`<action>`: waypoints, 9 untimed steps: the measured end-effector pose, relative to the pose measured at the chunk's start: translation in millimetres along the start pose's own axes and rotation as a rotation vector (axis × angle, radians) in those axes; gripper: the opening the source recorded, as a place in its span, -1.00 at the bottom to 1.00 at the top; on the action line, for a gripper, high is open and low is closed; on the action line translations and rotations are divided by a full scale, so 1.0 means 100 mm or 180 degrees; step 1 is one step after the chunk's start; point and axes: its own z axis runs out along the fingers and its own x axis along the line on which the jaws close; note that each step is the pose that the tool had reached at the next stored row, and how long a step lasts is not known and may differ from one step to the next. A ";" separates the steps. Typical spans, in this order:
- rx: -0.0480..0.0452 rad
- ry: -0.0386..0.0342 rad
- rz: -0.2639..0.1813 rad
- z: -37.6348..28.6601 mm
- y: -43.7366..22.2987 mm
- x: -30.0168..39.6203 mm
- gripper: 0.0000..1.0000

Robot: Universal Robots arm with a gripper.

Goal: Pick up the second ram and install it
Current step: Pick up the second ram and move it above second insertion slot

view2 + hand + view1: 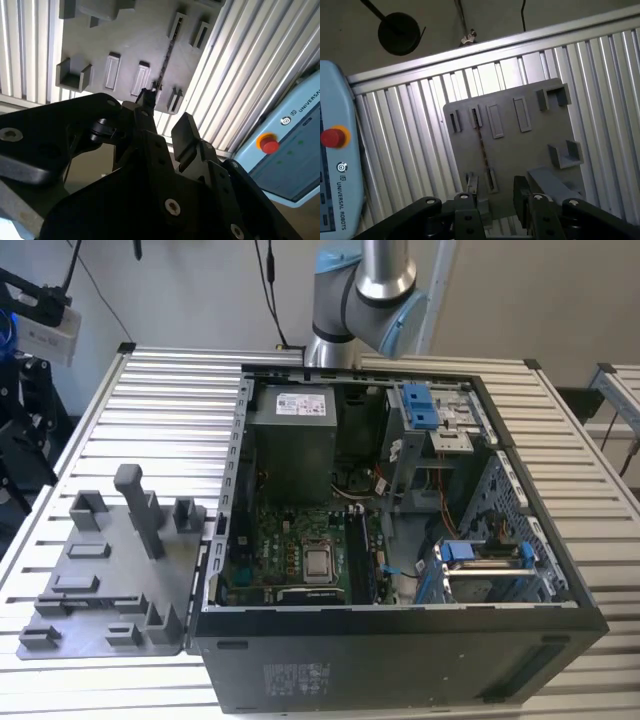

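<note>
Ram (480, 142) on edge, lengthwise along tray (520, 150)

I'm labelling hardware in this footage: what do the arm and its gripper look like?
The arm is a silver tube with light-blue joint caps. The gripper is matte black and angular, with round screw heads and blocky jaws.

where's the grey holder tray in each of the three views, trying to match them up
Exterior view: the grey holder tray lies on the ribbed metal table at the exterior view's left, beside the open computer case.
Second wrist view: the tray seen from above, slots facing the camera.
First wrist view: the tray again from above.
Shared landmark: the ribbed metal table under it.
</note>
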 end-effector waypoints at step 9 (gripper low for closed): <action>0.0012 0.0007 -0.0414 0.094 0.002 0.000 -0.16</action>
